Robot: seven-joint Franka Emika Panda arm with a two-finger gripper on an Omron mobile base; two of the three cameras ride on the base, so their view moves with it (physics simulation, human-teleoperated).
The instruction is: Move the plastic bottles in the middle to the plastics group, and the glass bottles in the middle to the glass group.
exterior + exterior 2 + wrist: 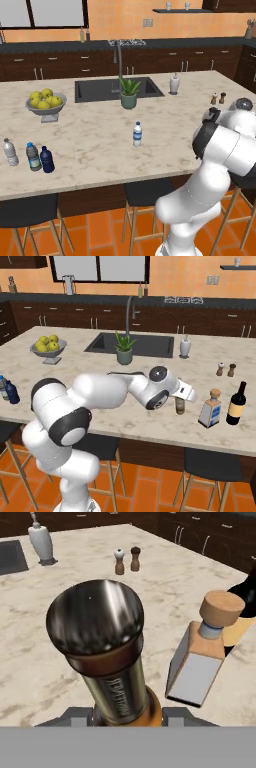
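Right base view: gripper (pixel 181 401) at centre right of frame holds amber bottle (pixel 180 406) on counter (pixel 90 363), just left of tan-topped pale bottle (pixel 210 408) and dark bottle (pixel 236 404).

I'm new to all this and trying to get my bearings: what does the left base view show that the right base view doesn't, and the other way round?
Left base view alone: a clear bottle with blue cap and blue label alone mid-counter, and a greyish clear bottle and a blue-capped bottle at the left end. Right base view alone: the gripper at the amber bottle, beside the cork-topped bottle and the dark bottle. Both share the lemon bowl, potted plant, sink, soap dispenser, shakers and navy bottle.
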